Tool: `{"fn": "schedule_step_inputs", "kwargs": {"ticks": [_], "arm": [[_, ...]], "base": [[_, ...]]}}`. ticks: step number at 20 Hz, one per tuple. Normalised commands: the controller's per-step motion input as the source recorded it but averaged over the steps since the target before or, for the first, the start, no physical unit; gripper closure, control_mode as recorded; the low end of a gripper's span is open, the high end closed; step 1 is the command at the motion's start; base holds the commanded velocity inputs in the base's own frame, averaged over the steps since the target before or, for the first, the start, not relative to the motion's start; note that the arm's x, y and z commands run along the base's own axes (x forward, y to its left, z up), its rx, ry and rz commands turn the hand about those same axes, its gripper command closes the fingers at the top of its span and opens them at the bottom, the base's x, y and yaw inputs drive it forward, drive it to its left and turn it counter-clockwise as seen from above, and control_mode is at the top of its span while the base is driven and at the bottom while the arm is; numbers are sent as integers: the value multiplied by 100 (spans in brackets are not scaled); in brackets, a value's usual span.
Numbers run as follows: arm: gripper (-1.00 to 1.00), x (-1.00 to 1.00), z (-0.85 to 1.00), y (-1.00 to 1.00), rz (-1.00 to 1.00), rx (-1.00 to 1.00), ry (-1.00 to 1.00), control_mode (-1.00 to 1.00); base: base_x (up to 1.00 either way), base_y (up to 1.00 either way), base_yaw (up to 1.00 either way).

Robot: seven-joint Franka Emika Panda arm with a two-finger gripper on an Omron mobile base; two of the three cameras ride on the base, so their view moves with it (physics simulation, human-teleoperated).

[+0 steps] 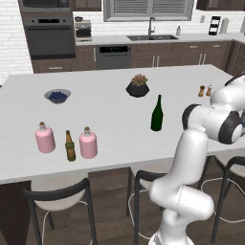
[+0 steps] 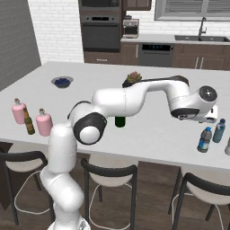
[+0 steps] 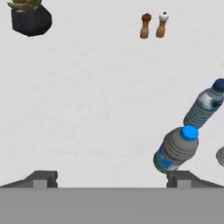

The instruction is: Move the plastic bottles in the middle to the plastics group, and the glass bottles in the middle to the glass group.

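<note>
Two water bottles [image 3: 177, 148] stand together just beside the spread, empty gripper [image 3: 111, 177], so the plastic looks sorted. Left of the wine bottle [image 1: 157, 114], two pink flasks [image 1: 88, 142] flank the beer bottle [image 1: 70, 146]. Only that wine bottle, mid-counter [image 1: 110, 95], seems left to move.

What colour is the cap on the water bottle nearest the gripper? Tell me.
Bright blue. The cap of the water bottle shows best in the hand view.
</note>
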Motion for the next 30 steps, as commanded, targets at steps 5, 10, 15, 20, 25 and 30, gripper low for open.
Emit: {"fn": "schedule_step_inputs", "kwargs": {"ticks": [5, 10, 15, 20, 25, 30], "arm": [[-100, -19, 0, 68, 5, 0, 0, -100], [-100, -12, 0, 49, 8, 0, -1, -100], [-100, -13, 0, 44, 8, 0, -2, -100], [-100, -23, 0, 48, 7, 0, -3, -100], [-100, -25, 0, 41, 11, 0, -1, -100], [-100, -17, 0, 47, 15, 0, 0, -100]], "base": [[0, 0, 0], [0, 0, 0], [0, 0, 0], [0, 0, 0], [0, 0, 0], [0, 0, 0]]}}
